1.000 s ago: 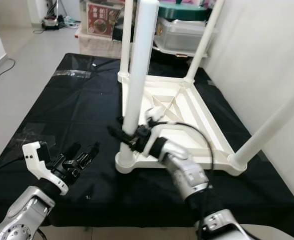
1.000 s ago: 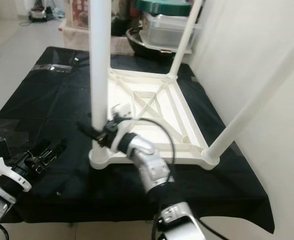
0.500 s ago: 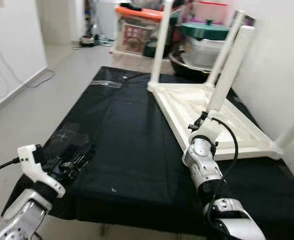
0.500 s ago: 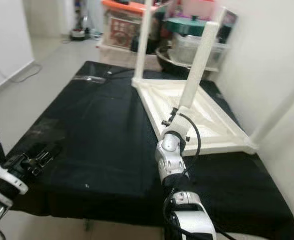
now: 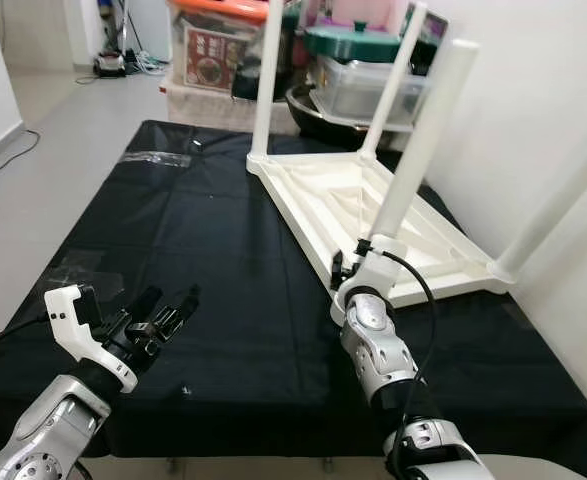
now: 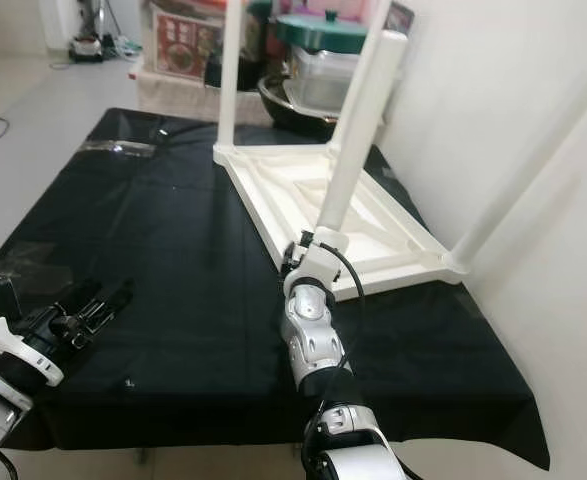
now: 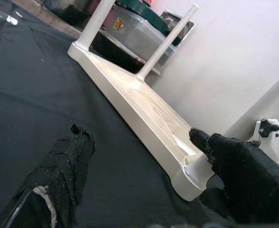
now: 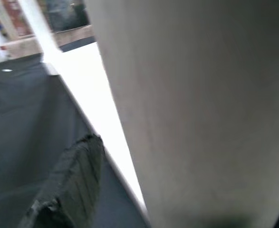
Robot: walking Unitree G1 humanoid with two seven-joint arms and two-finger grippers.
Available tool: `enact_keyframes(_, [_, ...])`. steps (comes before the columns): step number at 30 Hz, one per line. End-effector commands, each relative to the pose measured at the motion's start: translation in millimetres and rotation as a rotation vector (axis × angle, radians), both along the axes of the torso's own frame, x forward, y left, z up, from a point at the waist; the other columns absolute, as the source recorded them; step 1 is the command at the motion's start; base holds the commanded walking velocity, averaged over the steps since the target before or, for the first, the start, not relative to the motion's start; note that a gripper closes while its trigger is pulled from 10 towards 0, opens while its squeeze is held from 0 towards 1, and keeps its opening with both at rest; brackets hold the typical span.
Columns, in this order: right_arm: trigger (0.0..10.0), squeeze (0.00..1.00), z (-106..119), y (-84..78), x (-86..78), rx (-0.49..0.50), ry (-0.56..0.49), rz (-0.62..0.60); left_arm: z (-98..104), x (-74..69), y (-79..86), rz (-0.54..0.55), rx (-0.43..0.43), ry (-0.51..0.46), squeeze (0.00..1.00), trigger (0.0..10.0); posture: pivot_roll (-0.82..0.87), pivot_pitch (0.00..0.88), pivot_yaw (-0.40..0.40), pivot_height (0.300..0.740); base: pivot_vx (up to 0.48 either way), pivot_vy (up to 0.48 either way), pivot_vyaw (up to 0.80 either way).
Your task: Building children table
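Near edge of the table (image 5: 223,260), left side: our left tool (image 5: 163,318) hovers just above the black cloth, fingers (image 7: 63,166) spread and empty, aimed at the kids' table; we judge it idle.

Mid-table, toward the right edge: our right tool (image 5: 345,268) sits at the base of the near leg (image 5: 418,140). Its wrist view has that leg pressed close against one finger (image 8: 70,183). We cannot tell the grip, but we guess it is seating or steadying the leg.

Farther back: kids' table (image 5: 373,215) lies upside down so the legs point up. Four legs stand.

Beyond the far edge: storage bins (image 5: 368,75).
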State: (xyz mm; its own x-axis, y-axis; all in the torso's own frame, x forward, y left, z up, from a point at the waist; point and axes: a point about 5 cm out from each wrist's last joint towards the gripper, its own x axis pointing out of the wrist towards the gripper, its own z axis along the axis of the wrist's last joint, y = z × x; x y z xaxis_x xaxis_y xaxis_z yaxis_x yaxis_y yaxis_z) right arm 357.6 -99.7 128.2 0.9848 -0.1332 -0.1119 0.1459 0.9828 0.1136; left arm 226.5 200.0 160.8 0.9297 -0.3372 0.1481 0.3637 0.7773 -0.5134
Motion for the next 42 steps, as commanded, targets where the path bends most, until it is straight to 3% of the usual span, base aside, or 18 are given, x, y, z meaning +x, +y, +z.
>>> enact_keyframes(1, [10.0,1.0,14.8,20.2,-1.5,0.051,-0.075,0.123,-0.9,0.4,-1.4,0.006,-0.015,0.002,0.0,10.0,0.14,0.0,-0.157,0.74,0.0,0.0,0.0])
enact_keyframes(4, [10.0,1.0,35.6,63.6,-15.1,0.06,-0.13,0.385,-1.1,1.5,-1.6,0.003,-0.017,0.002,0.0,10.0,0.14,0.0,-0.148,0.74,0.0,0.0,0.0])
enact_keyframes(6, [10.0,1.0,35.6,63.6,-15.1,0.06,-0.13,0.385,-1.1,1.5,-1.6,0.003,-0.017,0.002,0.0,10.0,0.14,0.0,-0.148,0.74,0.0,0.0,0.0])
enact_keyframes(7, [10.0,1.0,45.8,91.2,-25.3,0.036,-0.149,0.529,-1.3,2.7,-1.8,0.001,-0.018,0.002,0.0,10.0,0.13,0.0,-0.148,0.74,0.0,0.0,0.0])
enact_keyframes(11, [10.0,1.0,51.5,107.5,-32.5,0.015,-0.159,0.61,-1.5,3.5,-1.9,-0.001,-0.019,0.002,0.0,10.0,0.13,0.0,-0.148,0.74,0.0,0.0,0.0])
enact_keyframes(12, [10.0,1.0,63.1,144.1,-44.6,0.045,-0.183,0.775,-1.9,5.3,-2.7,-0.003,-0.018,0.002,0.0,10.0,0.14,0.0,-0.164,0.74,0.0,0.0,0.0])
enact_keyframes(13, [10.0,1.0,63.1,144.1,-44.6,0.045,-0.183,0.775,-1.9,5.3,-2.7,-0.003,-0.018,0.002,0.0,10.0,0.14,0.0,-0.164,0.74,0.0,0.0,0.0])
enact_keyframes(14, [10.0,1.0,75.9,179.4,-59.2,0.073,-0.217,0.93,-2.5,6.6,-3.7,0.005,-0.015,0.001,0.0,10.0,0.18,0.0,-0.196,0.74,0.0,0.0,0.0])
enact_keyframes(16, [10.0,1.0,84.1,203.3,-72.2,0.088,-0.237,1.045,-3.1,6.4,-3.6,0.016,-0.014,-0.001,0.0,10.0,0.19,0.0,-0.207,0.74,0.0,0.0,0.0])
enact_keyframes(20, [10.0,0.99,85.5,212.0,-79.1,0.086,-0.251,1.105,-3.7,3.4,-1.6,0.033,-0.017,-0.004,0.0,10.0,0.19,0.0,-0.212,0.74,0.0,0.0,0.0])
enact_keyframes(21, [10.0,0.97,80.5,202.3,-75.1,0.083,-0.238,1.089,-3.5,1.7,-0.4,0.035,-0.022,-0.006,0.0,10.0,0.18,0.0,-0.203,0.74,0.0,0.0,0.0])
enact_keyframes(22, [10.0,0.41,70.2,183.0,-63.2,0.072,-0.202,1.013,-3.0,1.3,-0.2,0.03,-0.028,-0.009,0.0,10.0,0.16,0.0,-0.195,0.74,0.0,0.0,0.0])
enact_keyframes(23, [10.0,0.41,70.2,183.0,-63.2,0.072,-0.202,1.013,-3.0,1.3,-0.2,0.03,-0.028,-0.009,0.0,10.0,0.16,0.0,-0.195,0.74,0.0,0.0,0.0])
enact_keyframes(24, [10.0,0.11,61.7,163.8,-52.4,0.066,-0.171,0.94,-2.4,1.7,-0.8,0.023,-0.032,-0.011,0.0,10.0,0.16,0.0,-0.194,0.74,0.0,0.0,0.0])
enact_keyframes(27, [10.0,0.11,55.8,139.9,-40.7,0.063,-0.148,0.844,-2.0,2.4,-2.0,0.013,-0.035,-0.012,0.0,10.0,0.15,0.0,-0.184,0.74,0.0,0.0,0.0])
enact_keyframes(29, [10.0,0.0,57.5,90.1,-25.6,0.116,-0.145,0.704,-1.8,3.2,-5.7,-0.006,-0.025,-0.008,0.0,10.0,0.11,0.0,-0.158,0.74,0.0,0.0,0.0])
enact_keyframes(35, [10.0,0.0,66.5,36.5,-28.2,0.18,-0.167,0.626,-5.7,2.6,-13.7,-0.026,0.068,0.024,0.0,10.0,0.07,0.0,-0.139,0.74,0.0,0.0,0.0])
enact_keyframes(42, [10.0,0.0,23.6,-25.0,-37.8,0.065,0.137,0.265,-11.7,0.6,-16.6,0.065,0.286,0.055,0.0,10.0,0.06,0.0,-0.131,0.74,0.0,0.0,0.0])
